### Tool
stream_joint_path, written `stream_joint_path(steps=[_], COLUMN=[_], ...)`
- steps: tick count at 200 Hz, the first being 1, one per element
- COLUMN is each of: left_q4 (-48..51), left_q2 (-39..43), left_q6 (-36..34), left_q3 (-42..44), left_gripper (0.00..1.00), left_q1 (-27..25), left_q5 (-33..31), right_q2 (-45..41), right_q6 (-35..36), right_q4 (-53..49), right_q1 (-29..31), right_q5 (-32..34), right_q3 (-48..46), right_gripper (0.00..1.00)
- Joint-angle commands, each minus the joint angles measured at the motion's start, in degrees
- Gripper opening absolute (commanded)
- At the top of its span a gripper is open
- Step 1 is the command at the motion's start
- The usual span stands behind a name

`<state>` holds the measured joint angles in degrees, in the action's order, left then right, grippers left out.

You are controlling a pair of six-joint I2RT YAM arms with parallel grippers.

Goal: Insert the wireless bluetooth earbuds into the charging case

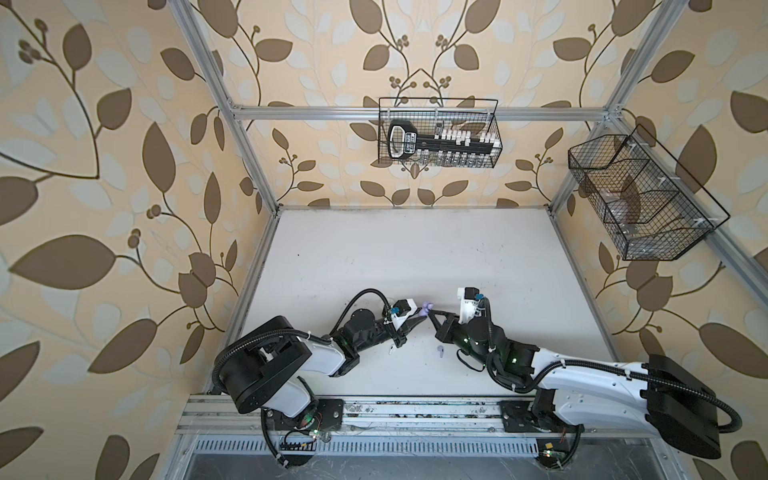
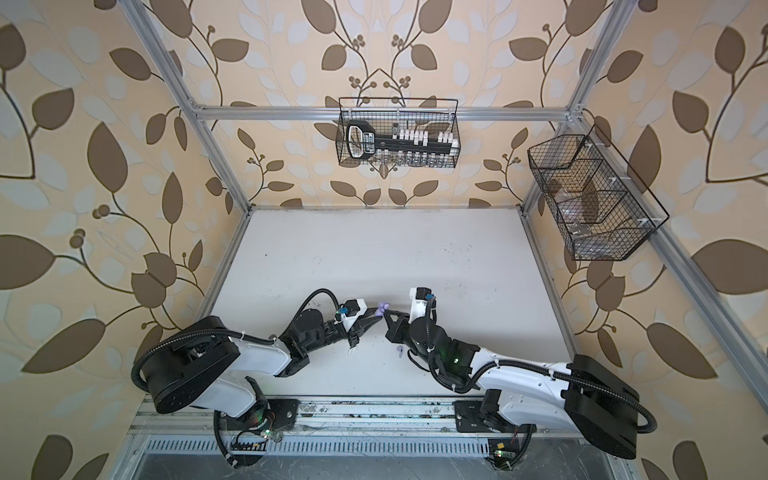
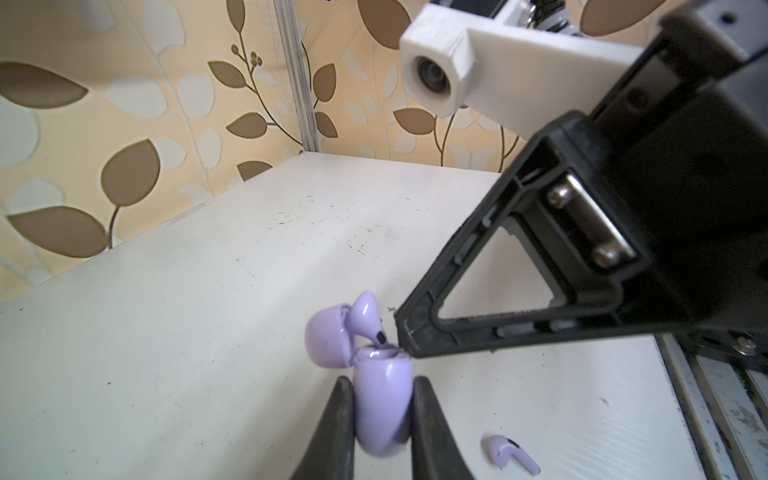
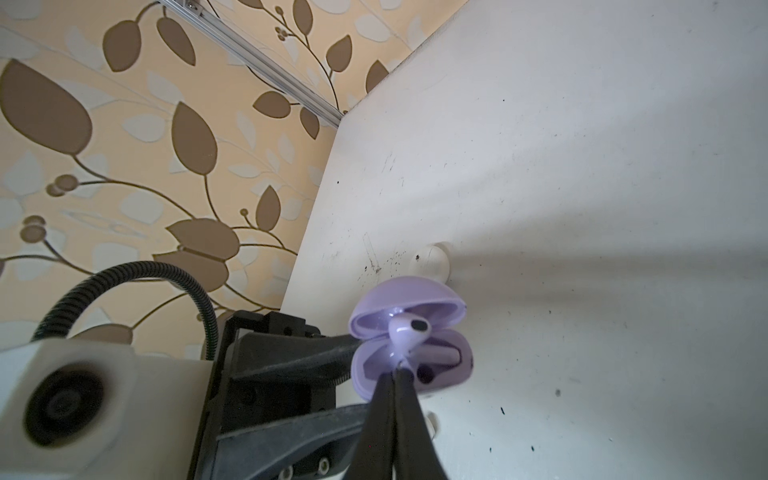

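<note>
The left fingers (image 3: 336,424) are clamped tight on the open lavender case (image 3: 382,403). The right fingers (image 4: 380,424), closed to a pinch, hold a lavender earbud (image 4: 405,328) by its stem right at the case's mouth, head poking up between base and lid. A second earbud (image 3: 513,453), lavender too, lies loose on the surface (image 3: 208,291), apart from the case.
</note>
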<state>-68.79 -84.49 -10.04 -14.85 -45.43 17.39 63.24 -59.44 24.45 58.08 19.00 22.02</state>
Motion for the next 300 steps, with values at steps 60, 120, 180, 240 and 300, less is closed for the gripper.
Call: stream_joint_path(steps=[60, 120, 180, 240, 300], left_q4=[-4.68, -4.66, -4.77, -4.42, -4.42], left_q2=[0.11, -0.41, -0.68, -0.68, -0.59], left_q6=[0.02, 0.21, 0.3, 0.38, 0.47], left_q3=[-0.61, -0.94, -1.06, -1.04, -1.06], left_gripper=[0.0, 0.0, 0.0, 0.0, 0.0], left_q1=[-0.45, -0.45, -0.45, -0.45, -0.45], left_q5=[2.41, 2.65, 2.82, 2.83, 2.74], right_q2=[-1.08, -3.67, -5.85, -3.31, 1.92], right_q6=[0.99, 2.31, 3.66, 9.12, 12.28], right_q4=[-2.29, -5.5, -10.03, -18.84, -25.55], right_q1=[-4.48, -4.96, -4.85, -4.17, -4.56], right_q5=[-4.09, -5.29, -5.16, -3.97, -4.51], right_q3=[-1.28, -0.33, 0.91, 8.33, 14.13], right_gripper=[0.07, 0.23, 0.26, 0.25, 0.26])
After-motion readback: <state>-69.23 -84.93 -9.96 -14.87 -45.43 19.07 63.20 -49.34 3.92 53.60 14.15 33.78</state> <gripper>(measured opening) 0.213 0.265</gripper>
